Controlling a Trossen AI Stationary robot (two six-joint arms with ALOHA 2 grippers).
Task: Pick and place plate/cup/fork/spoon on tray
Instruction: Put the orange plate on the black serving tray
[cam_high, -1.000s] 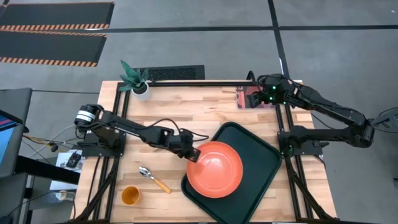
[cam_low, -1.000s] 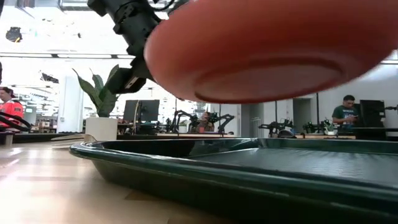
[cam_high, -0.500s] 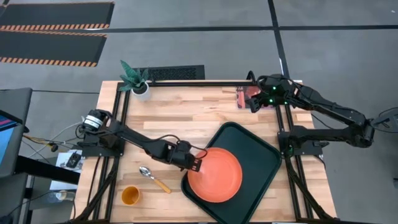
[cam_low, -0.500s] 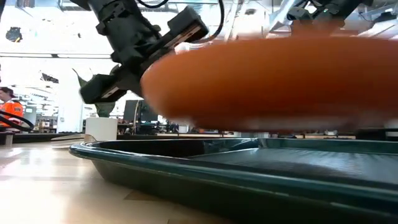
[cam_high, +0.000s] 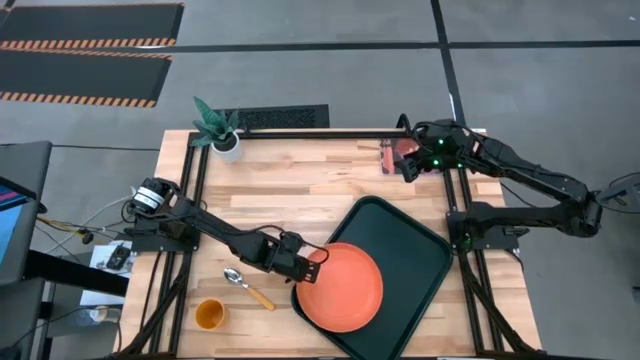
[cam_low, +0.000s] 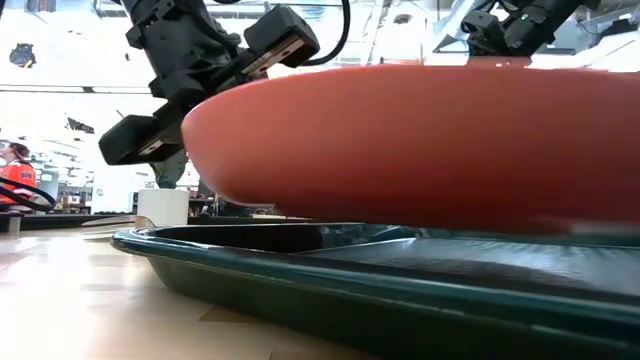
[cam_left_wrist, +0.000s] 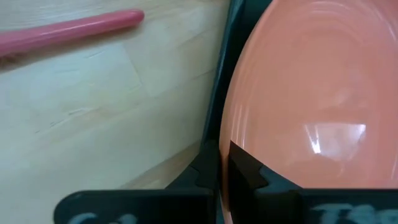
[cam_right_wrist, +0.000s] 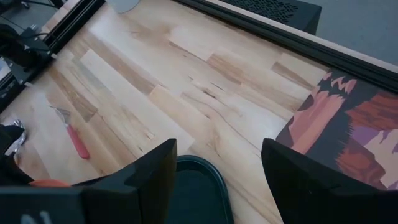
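I have the left gripper (cam_high: 303, 268) pinched on the near rim of the plate (cam_high: 340, 287), one finger (cam_left_wrist: 245, 167) over the lip and the other under it, so the plate hangs out ahead of the jaws and stays level. From the low camera its underside looks to sit just above the tray (cam_low: 250, 262), possibly already touching; I cannot tell which. Holding by the edge lets me lower it flat inside the tray rim without the fingers fouling it (the tray edge runs right beside the jaws in the wrist view). The fork (cam_left_wrist: 68, 30) lies on bare wood off to the side of the jaws, clear of the tray. Behind the left gripper, the spoon (cam_high: 246, 287) and cup (cam_high: 209, 314) wait on the table. The right gripper (cam_high: 408, 162) is part open, parked over the picture card (cam_right_wrist: 348, 124), well apart from the work.
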